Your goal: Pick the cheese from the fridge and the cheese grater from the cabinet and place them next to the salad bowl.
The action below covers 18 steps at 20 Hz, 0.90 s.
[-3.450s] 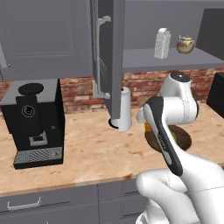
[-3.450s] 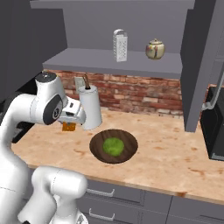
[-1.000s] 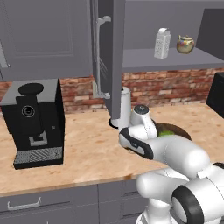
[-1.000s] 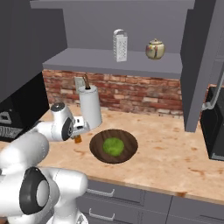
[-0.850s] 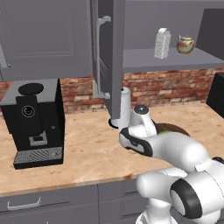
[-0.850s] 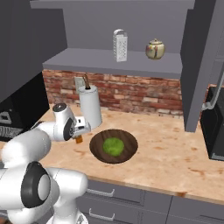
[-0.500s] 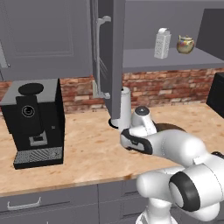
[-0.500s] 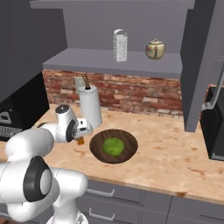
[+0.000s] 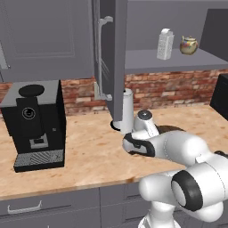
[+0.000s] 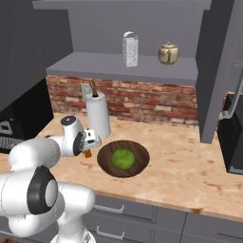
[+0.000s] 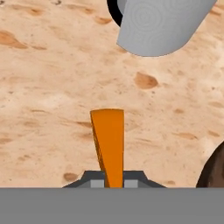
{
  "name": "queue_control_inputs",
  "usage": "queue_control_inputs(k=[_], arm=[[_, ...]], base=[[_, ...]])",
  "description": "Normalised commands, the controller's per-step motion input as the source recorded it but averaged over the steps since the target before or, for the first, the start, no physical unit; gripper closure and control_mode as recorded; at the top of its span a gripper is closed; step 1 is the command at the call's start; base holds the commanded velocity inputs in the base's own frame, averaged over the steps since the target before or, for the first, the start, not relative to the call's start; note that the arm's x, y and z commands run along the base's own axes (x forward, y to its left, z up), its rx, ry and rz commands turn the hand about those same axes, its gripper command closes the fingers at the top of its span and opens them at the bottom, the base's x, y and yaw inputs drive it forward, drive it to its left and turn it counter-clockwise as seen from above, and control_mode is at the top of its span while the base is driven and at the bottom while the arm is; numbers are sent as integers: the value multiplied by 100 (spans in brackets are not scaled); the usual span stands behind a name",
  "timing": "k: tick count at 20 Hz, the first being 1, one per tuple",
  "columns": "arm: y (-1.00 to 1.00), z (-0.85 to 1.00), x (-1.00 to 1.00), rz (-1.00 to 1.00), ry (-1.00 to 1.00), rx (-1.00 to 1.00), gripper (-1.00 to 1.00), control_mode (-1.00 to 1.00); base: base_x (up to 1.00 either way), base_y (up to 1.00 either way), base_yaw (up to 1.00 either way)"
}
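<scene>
- Left base view: your arm is folded low over the counter (image 9: 80, 151), wrist just in front of the white cylinder (image 9: 127, 109). The salad bowl (image 9: 171, 130) is mostly hidden behind the arm, only a dark rim shows. The cheese grater (image 9: 165, 44) sits up on the cabinet (image 9: 178, 60) shelf, well above the bowl, beside the teapot (image 9: 189, 45), untouched.
- Right base view: your gripper (image 10: 88, 153) hangs just left of the salad bowl's rim, an orange bit at its tip close over the counter. That spot fits "next to the bowl".
- Hand view: jaws are clamped on the cheese (image 11: 108, 144), broad end up toward the cylinder, wedge narrowing toward the jaws; bowl edge at lower right. I can't tell if the cheese touches the counter. Probably let go here, then fetch the grater.
</scene>
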Motion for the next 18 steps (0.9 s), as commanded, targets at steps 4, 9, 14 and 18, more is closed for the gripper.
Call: queue_control_inputs(k=[4, 9, 14, 18], arm=[[-1, -16, 0, 0, 0, 0, -100, -100], [-5, 1, -1, -1, 2, 0, -100, -100], [-5, 8, 0, 0, 1, 0, -100, -100], [-3, 21, 0, 0, 0, 6, -100, -100]], base=[[0, 0, 0], [0, 0, 0], [0, 0, 0], [0, 0, 0]])
